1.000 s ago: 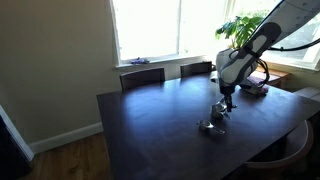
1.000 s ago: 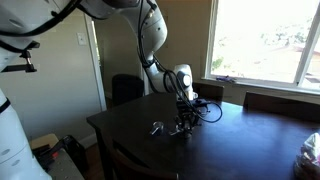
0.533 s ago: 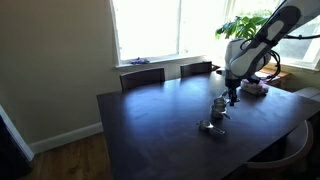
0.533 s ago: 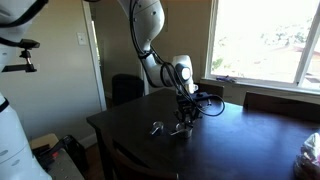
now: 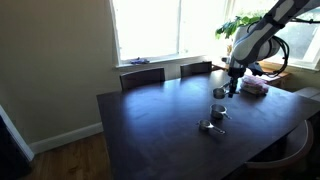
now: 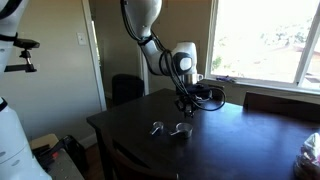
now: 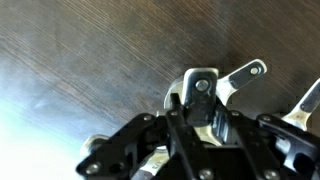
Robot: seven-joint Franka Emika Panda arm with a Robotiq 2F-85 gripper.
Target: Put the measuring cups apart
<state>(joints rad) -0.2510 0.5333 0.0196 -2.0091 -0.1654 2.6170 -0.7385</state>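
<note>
Closest to us, in the wrist view, the gripper (image 7: 203, 112) has its fingers drawn in on a small metal cup (image 7: 198, 82). They seem to pinch its handle, though they hide the contact, so we can't say how deep the bite is. The cup's flat handle (image 7: 245, 72) sticks up between the fingers.

In an exterior view the cup (image 5: 219, 93) hangs clear above the dark table (image 5: 140, 125). Just below sit two more cups (image 5: 207, 126), near each other.

We judge them light, stiff and slick, with nothing to break. The rim wall or the flat handle is the place to pinch, and thin steel may pivot or slip.

Further back a pinkish flat thing (image 5: 256, 88) lies near the arm, and we'd keep clear of it. The chairs (image 5: 142, 76) and plant (image 5: 240, 28) block nothing.
</note>
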